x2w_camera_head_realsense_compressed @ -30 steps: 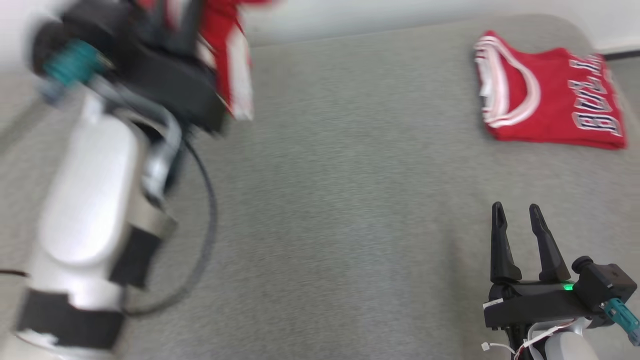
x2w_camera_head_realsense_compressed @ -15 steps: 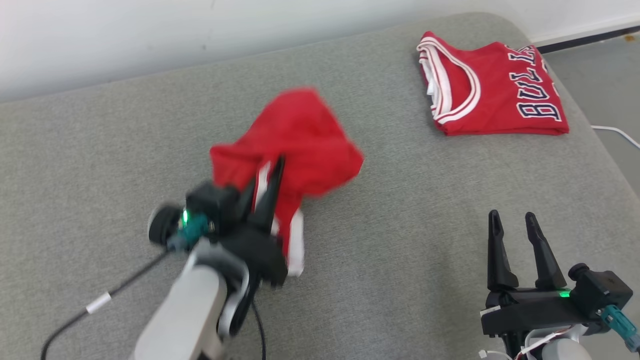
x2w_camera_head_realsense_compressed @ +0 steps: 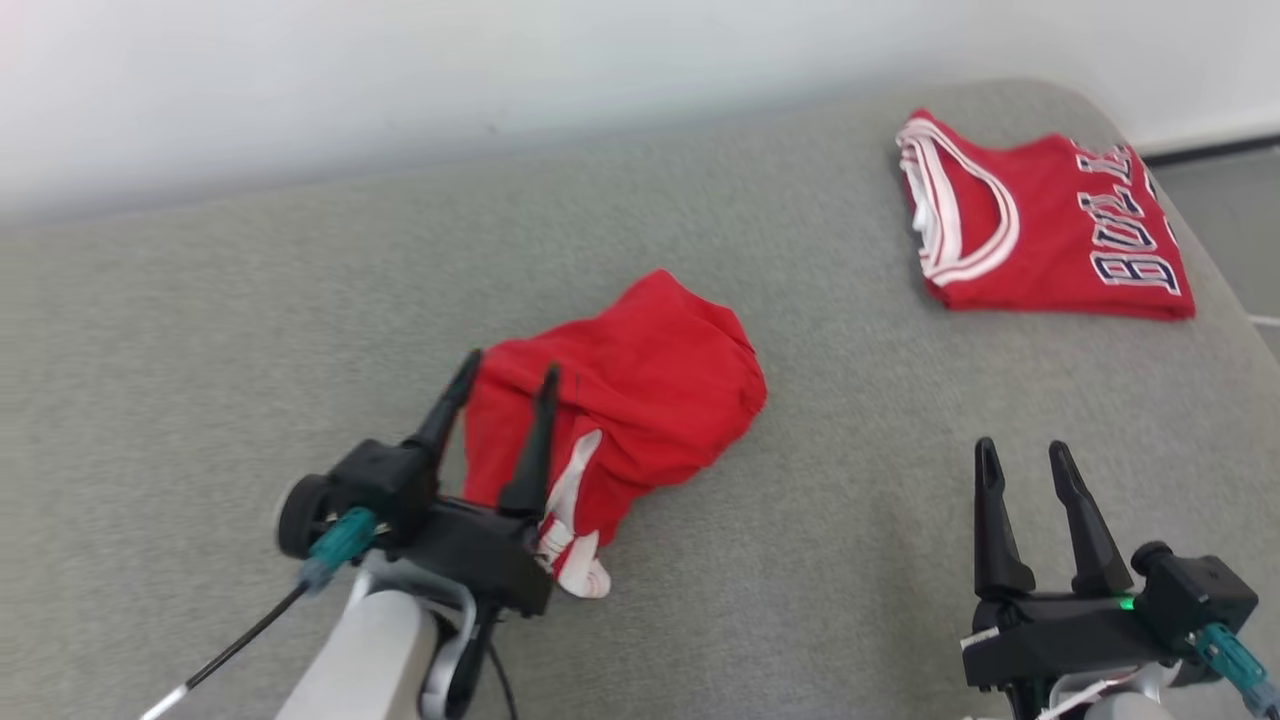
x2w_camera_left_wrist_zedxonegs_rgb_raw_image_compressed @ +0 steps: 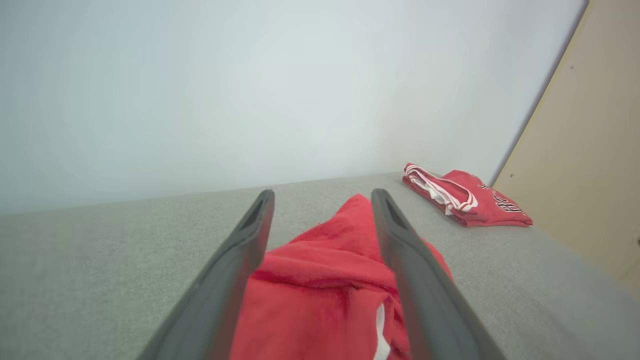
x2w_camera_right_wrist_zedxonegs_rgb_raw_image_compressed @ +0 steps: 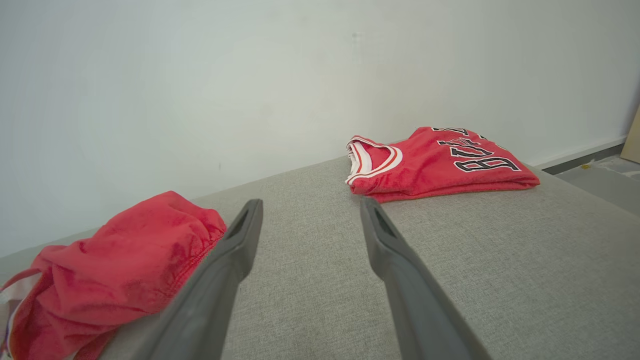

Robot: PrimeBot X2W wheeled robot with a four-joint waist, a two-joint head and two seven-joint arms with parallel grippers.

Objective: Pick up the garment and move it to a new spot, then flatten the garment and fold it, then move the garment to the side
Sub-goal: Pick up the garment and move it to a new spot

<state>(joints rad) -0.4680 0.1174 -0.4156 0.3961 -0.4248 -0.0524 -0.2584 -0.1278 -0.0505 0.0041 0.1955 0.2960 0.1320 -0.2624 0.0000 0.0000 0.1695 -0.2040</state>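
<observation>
Left gripper (x2w_camera_head_realsense_compressed: 510, 368): two long dark fingers spread wide, gripping nothing; red cloth loose between and beneath them.
Right gripper (x2w_camera_head_realsense_compressed: 1022, 447): fingers equally wide, empty, well apart from the cloth.
Crumpled red garment with white trim (x2w_camera_head_realsense_compressed: 640, 380): heaped mid-surface on grey woven cushion (x2w_camera_head_realsense_compressed: 800, 560); not yet flattened.
Folded red lettered jersey (x2w_camera_head_realsense_compressed: 1040, 240): far right corner, well apart.
Risk: a fold probably catching on a left fingertip at withdrawal, dragging the heap; several layers pinched together at the next grasp, spoiling the flattening.
Obscured: garment type, hems and openings lost in bunching; near edge hidden behind the left wrist.
</observation>
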